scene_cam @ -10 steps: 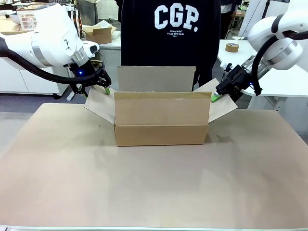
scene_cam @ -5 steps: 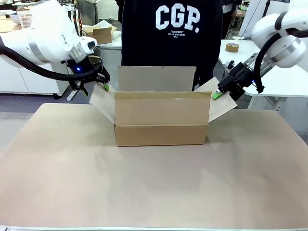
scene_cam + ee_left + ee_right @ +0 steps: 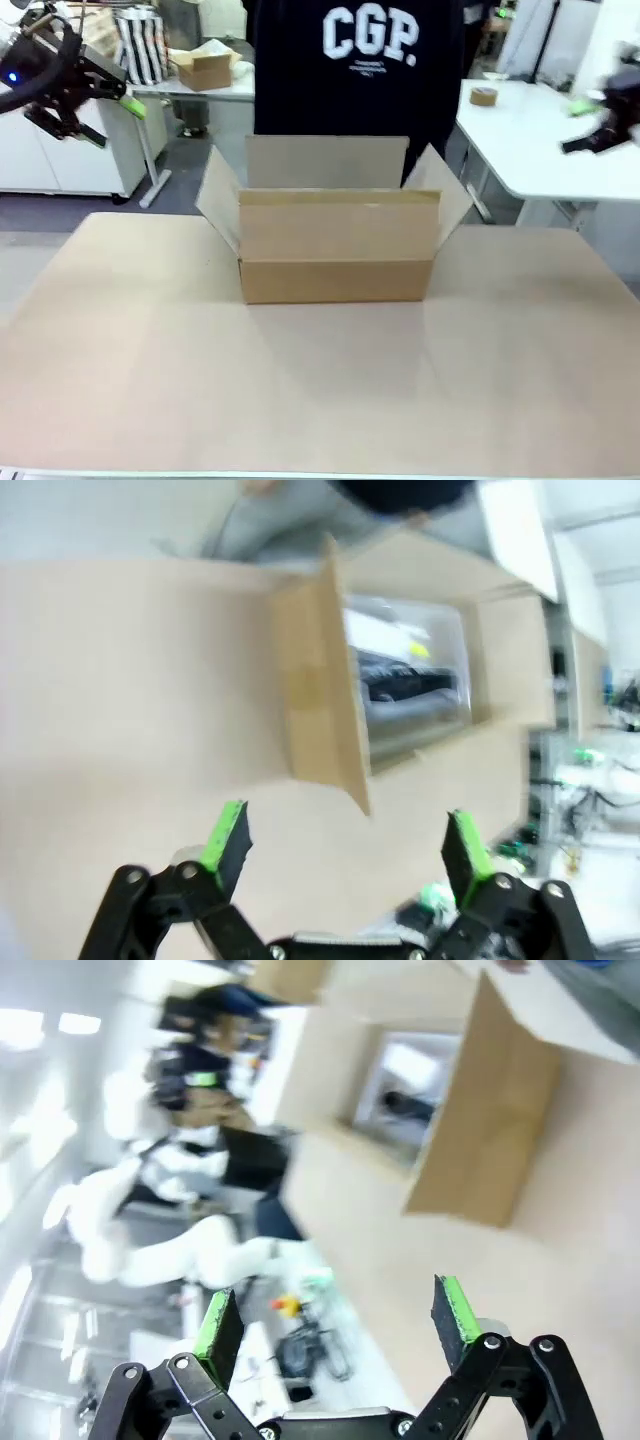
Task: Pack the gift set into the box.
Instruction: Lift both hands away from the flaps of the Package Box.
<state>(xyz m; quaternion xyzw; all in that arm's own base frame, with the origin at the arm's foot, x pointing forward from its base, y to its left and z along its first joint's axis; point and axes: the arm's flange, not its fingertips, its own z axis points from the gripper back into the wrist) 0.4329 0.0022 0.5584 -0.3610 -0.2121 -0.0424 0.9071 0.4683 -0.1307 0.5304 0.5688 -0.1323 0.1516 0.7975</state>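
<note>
Presently: box (image 3: 340, 250) mid-counter (image 3: 300, 400), flaps (image 3: 325, 162) up, set (image 3: 410, 675) lying inside; left tool (image 3: 345, 835) and right tool (image 3: 340, 1320) both agape, empty, well apart from it; closing flaps seemingly remains.

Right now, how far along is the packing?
Done: a clear-wrapped set lies inside the box. In hand: nothing; the left gripper and right gripper are away from the box, jaws open and empty. Left: the flaps are open, so closing likely remains.
</note>
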